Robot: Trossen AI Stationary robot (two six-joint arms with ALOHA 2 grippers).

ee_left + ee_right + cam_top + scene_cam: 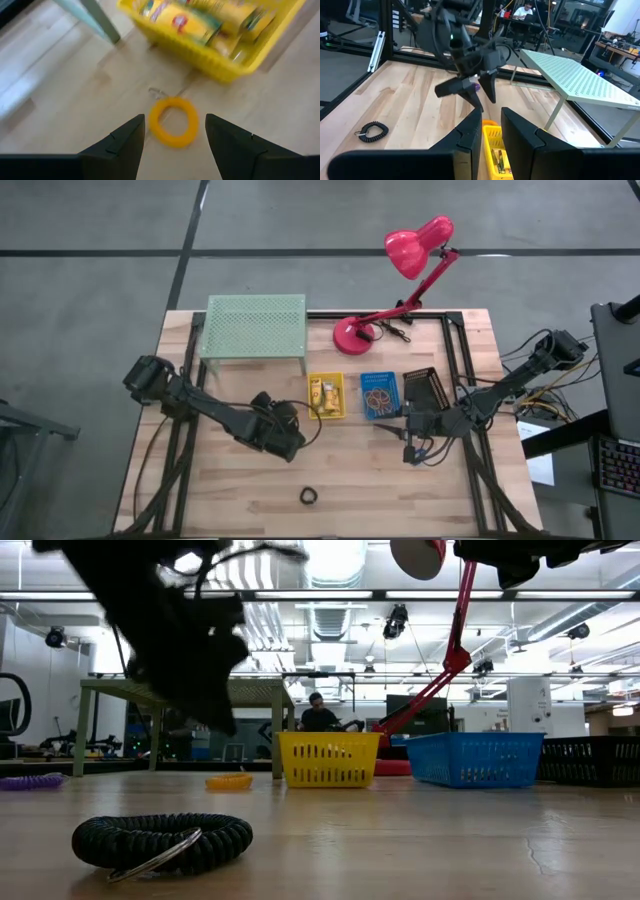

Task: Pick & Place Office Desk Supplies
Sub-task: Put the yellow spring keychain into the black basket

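The left hand (172,142) hovers open above a yellow ring (173,121) lying on the tabletop (240,490) just beside the yellow basket (326,396). That basket and the blue basket (379,396) already hold supplies. The black coil (309,497) near the front edge is still loose. The right hand (412,455), empty and nearly closed, waits on the right.

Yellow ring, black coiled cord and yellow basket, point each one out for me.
yellow ring (173,121), left wrist view, on the band's left side.
black coiled cord (160,839), low view, on the middle of the coil.
yellow basket (330,760), low view, on its front wall.
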